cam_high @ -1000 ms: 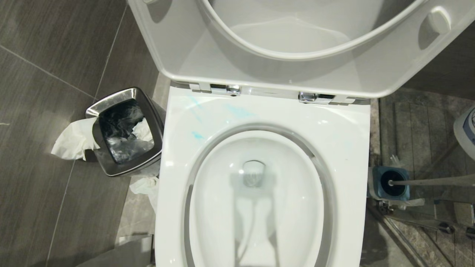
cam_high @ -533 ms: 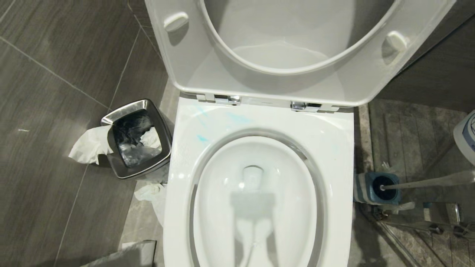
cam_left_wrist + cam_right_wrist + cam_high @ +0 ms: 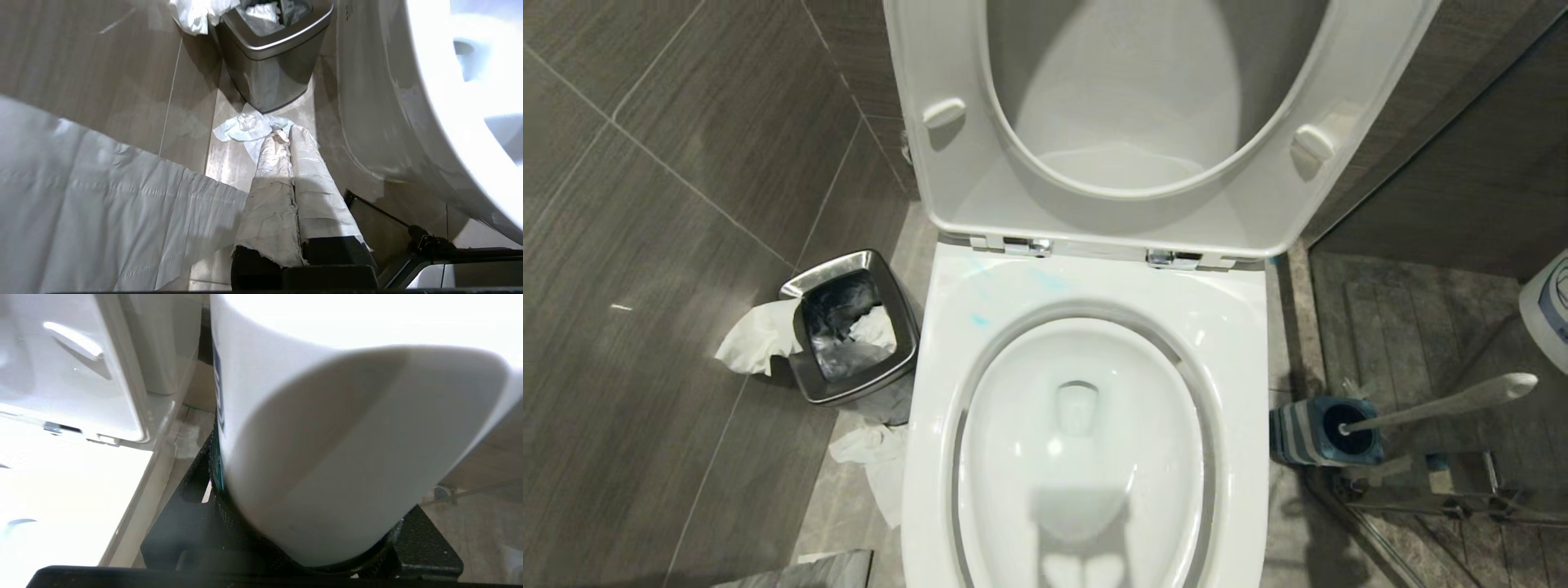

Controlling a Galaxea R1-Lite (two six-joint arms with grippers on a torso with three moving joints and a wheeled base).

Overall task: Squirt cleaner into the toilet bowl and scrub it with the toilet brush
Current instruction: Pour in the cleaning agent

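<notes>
We've got a white bottle [image 3: 327, 457] clamped in our right gripper [image 3: 302, 539], off to the right of the toilet bowl [image 3: 1086, 457], so that arm only has to swing left over the rim. The toilet brush [image 3: 1437, 404] sits in its holder [image 3: 1319, 433] on the floor right of the bowl, handle leaning away to the right, nearer our right arm. Left gripper [image 3: 292, 134] hangs closed and empty by the steel bin [image 3: 273, 61]

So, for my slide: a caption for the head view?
Open toilet bowl with blue cleaner smears on its rim, toilet brush in its holder alongside.
</notes>
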